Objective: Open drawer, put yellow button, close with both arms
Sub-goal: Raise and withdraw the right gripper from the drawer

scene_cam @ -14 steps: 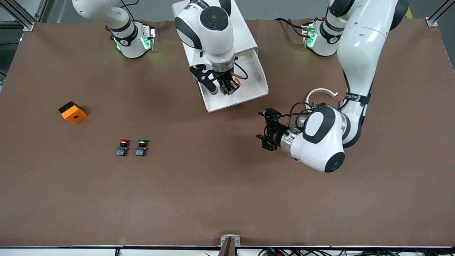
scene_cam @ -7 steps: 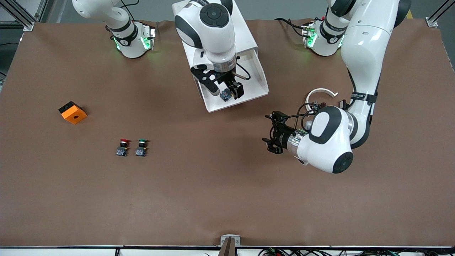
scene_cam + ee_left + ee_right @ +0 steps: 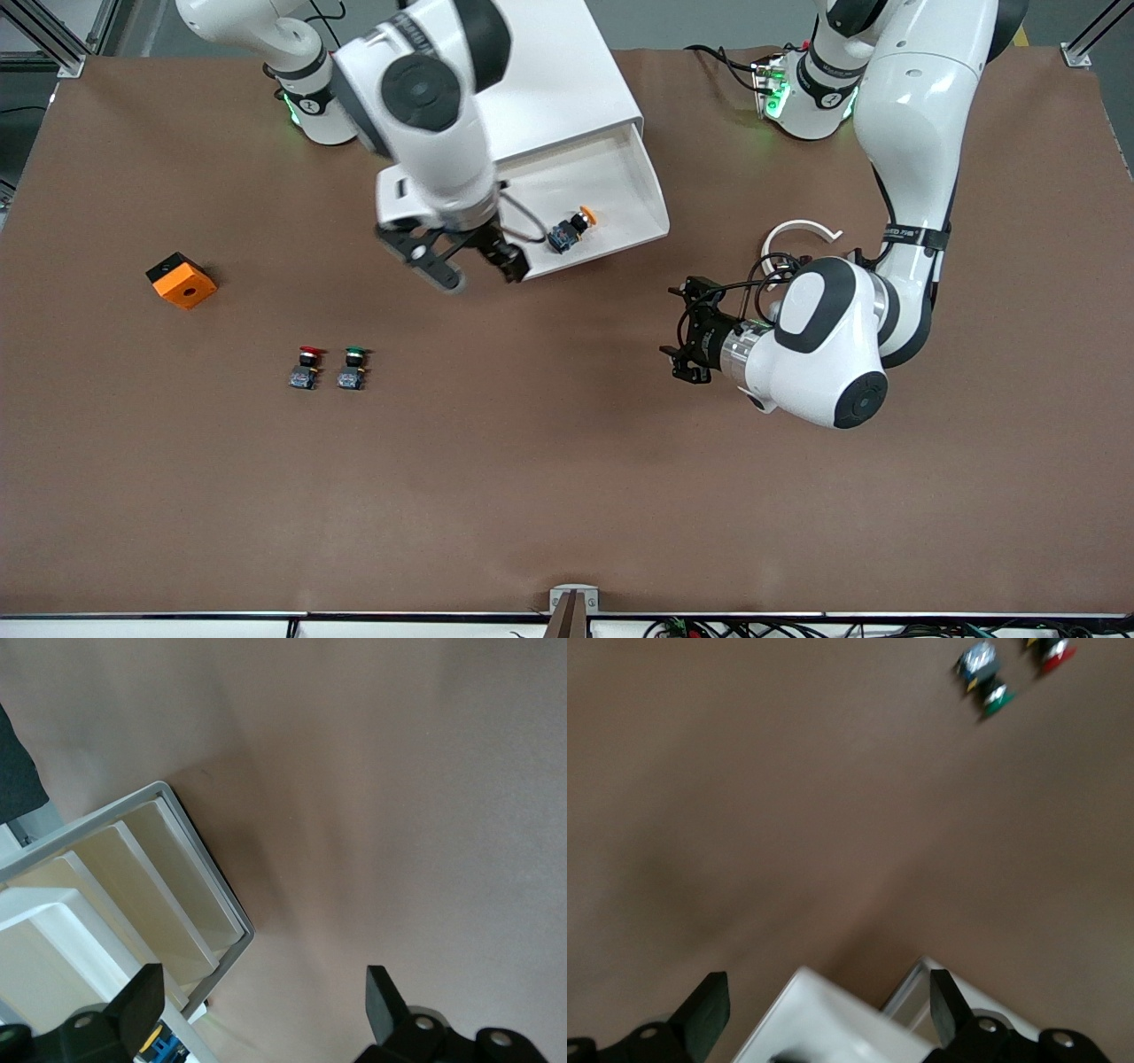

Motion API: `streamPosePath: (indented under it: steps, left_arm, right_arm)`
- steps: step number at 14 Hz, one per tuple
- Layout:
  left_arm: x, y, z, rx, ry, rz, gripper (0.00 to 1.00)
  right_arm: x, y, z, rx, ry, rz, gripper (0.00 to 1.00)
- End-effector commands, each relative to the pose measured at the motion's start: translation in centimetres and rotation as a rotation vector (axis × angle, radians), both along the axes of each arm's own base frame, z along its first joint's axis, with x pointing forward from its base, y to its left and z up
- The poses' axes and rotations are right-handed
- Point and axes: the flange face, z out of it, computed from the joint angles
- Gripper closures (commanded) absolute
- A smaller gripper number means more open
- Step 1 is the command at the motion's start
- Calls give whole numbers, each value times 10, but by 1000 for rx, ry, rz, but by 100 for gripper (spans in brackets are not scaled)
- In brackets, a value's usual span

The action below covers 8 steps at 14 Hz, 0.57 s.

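The top drawer of the white cabinet stands pulled out. The yellow button lies on its side in it, near the front edge. My right gripper is open and empty over the drawer's front corner toward the right arm's end; its wrist view shows that white corner between the fingers. My left gripper is open and empty, well above the mat near the drawer front. Its wrist view shows the cabinet's cream drawer fronts and a bit of the button.
A red-capped button and a green-capped button stand side by side on the mat toward the right arm's end. An orange block lies farther toward that end. A white curved piece lies by the left arm.
My right gripper has let go of the yellow button, which now lies in the drawer, and has swung off toward the right arm's end. My left gripper has shifted slightly toward its own end.
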Motion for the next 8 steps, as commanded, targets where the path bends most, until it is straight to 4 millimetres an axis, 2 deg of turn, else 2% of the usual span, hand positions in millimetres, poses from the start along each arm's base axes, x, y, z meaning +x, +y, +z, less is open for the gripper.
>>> streamPosePath:
  steps: [1, 3, 4, 5, 6, 8]
  left_arm:
    - [-3, 7, 13, 22, -37, -42, 0]
    - [-3, 8, 19, 14, -63, -70, 0]
    - [-2, 9, 22, 0, -79, -89, 0]
    - [-2, 12, 32, -14, -102, -104, 0]
    - [4, 26, 45, -29, -128, -97, 0]
    - [6, 34, 47, -45, -143, -110, 0]
  right_arm:
    - [30, -71, 15, 6, 34, 95, 0]
    - [51, -124, 15, 9, 52, 159, 0]
    - [58, -144, 15, 9, 54, 189, 0]
    - [67, -170, 14, 15, 57, 218, 0]
    - [76, -197, 14, 23, 58, 251, 0]
    - [87, -241, 13, 22, 58, 311, 0]
